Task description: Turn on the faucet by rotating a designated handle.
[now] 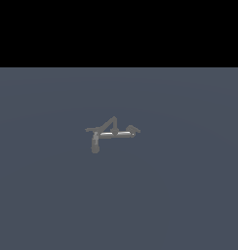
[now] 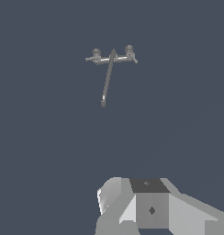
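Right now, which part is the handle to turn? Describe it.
The small grey-brown faucet sits on the floor. At the bar end on the exterior view's left, above the thick downturned spout, the handle is a thin straight lever, unlike the stubby wedge lever opposite.

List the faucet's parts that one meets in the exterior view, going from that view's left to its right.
Thin handle → downturned spout → peak of the angled strut → stubby wedge-shaped lever. The horizontal bar spans most of this width, so it is left out of the order.
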Action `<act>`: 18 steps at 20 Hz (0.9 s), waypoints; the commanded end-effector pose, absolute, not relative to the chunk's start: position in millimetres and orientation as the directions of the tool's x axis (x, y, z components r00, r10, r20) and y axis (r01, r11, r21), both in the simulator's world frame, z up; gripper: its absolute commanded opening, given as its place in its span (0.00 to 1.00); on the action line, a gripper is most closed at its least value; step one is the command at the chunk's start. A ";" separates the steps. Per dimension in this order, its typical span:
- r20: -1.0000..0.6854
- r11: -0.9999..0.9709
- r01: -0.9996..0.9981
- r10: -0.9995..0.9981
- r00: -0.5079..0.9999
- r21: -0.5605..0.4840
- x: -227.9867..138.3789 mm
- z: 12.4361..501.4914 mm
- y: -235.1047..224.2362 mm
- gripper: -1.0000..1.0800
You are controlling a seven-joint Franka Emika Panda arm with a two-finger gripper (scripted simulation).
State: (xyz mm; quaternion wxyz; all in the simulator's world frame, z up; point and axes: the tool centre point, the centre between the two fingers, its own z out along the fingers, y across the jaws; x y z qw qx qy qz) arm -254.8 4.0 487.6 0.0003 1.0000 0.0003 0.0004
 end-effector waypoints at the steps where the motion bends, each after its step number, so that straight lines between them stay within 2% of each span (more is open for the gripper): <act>1: 0.001 -1.000 0.001 0.001 1.000 0.001 -254.8 487.6 4.0 0.00; 10: 0.001 -0.999 -0.040 -0.040 0.999 0.000 -249.0 474.5 13.5 0.00; 18: 0.000 -0.989 -0.146 -0.146 0.989 0.000 -232.3 440.3 37.2 0.00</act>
